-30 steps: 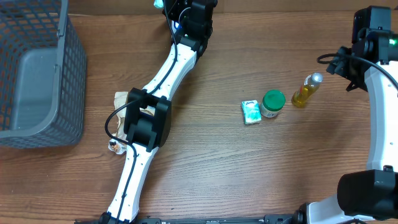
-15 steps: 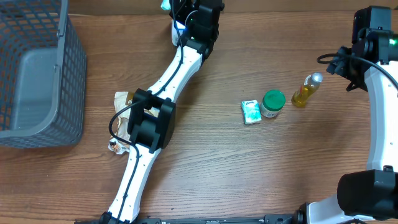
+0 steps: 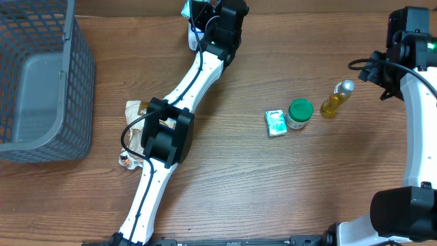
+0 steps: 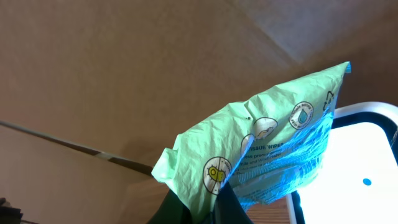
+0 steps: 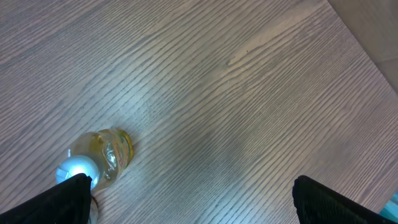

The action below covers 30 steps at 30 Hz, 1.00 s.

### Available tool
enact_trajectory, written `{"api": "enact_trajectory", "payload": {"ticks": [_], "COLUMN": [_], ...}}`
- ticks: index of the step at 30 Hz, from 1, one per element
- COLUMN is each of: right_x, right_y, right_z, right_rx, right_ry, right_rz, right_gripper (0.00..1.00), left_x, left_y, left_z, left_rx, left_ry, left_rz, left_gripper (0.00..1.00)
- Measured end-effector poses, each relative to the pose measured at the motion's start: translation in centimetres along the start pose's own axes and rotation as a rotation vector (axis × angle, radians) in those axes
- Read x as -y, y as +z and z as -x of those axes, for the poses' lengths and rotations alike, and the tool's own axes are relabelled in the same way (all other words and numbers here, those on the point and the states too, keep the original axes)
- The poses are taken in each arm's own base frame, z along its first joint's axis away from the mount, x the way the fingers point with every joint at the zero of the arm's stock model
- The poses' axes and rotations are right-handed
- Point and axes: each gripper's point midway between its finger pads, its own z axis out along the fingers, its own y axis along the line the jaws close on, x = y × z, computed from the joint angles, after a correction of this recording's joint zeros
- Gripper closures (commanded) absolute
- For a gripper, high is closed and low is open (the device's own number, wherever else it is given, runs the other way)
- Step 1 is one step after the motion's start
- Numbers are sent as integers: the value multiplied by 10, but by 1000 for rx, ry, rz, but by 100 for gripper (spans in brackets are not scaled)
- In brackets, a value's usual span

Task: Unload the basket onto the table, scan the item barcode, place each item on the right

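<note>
Left wrist — claw [image 4: 198,202] cut off below, pinching wipes pack [image 4: 267,149].

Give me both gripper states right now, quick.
Left gripper: shut on the green wipes packet.
Right gripper: open, holding nothing, above the table beside the yellow bottle.

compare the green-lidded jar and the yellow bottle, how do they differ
The jar is squat with a wide green lid; the bottle is slim with a small silver cap. The jar's body looks pale; the bottle is clear with yellow contents. The jar sits right beside the small pack; the bottle stands apart on the jar's other side. Both rest on the table, neither held.
</note>
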Motion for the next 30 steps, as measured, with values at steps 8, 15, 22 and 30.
{"api": "enact_trajectory", "payload": {"ticks": [8, 15, 22, 30], "right_x": [0, 0, 0, 0], "right_y": [0, 0, 0, 0], "right_z": [0, 0, 0, 0], "right_rx": [0, 0, 0, 0], "right_ry": [0, 1, 1, 0], "right_rz": [0, 0, 0, 0], "right_gripper": [0, 0, 0, 0], "left_x": [17, -47, -68, -5], "left_y": [-30, -118, -198, -239], "left_z": [-1, 28, -5, -71], "left_rx": [-32, -82, -302, -643], "left_ry": [-41, -344, -397, -251], "left_rz": [-242, -644, -957, -1150], "left_gripper": [92, 96, 96, 96]}}
